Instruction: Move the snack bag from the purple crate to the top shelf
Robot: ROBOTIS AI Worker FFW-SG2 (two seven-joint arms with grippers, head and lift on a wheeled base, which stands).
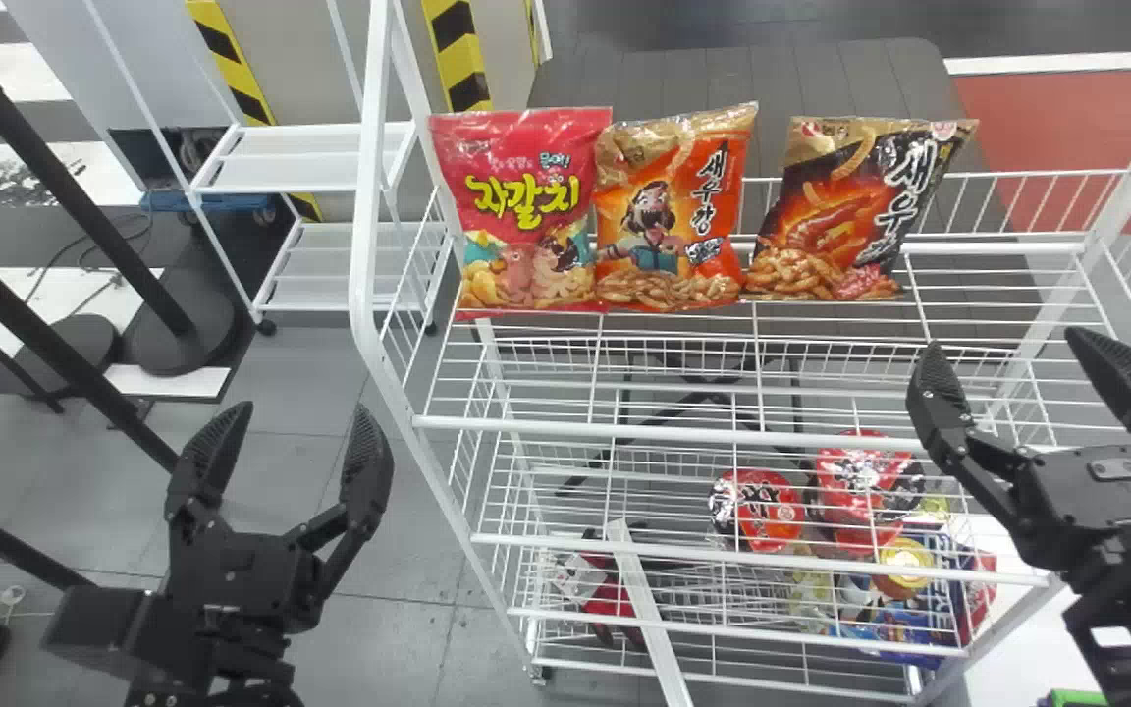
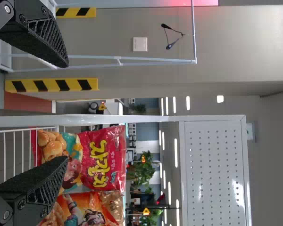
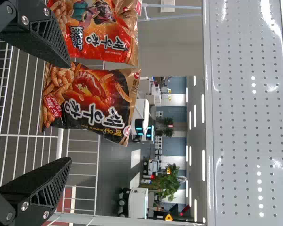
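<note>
My left gripper [image 1: 298,422] is open and empty, left of the rack in the head view. My right gripper [image 1: 1007,358] stands open over the right part of the wire shelf [image 1: 575,426], nothing between its fingers. Upright in a row on that shelf are a red snack bag [image 1: 526,211], an orange one [image 1: 669,211] and a black-and-orange one [image 1: 845,211]. In the left wrist view, the red bag [image 2: 101,157] appears beyond one finger of the left gripper [image 2: 67,112]. The right wrist view has the black-and-orange bag [image 3: 92,101] beyond the open right gripper [image 3: 70,113].
Lower rack levels hold red round packs [image 1: 757,511] and other packaged goods. A slanting white bar [image 1: 649,619] crosses the lower front. Black poles [image 1: 65,191] stand at the far left. A perforated white panel [image 3: 250,117] belongs to the rack above the bags.
</note>
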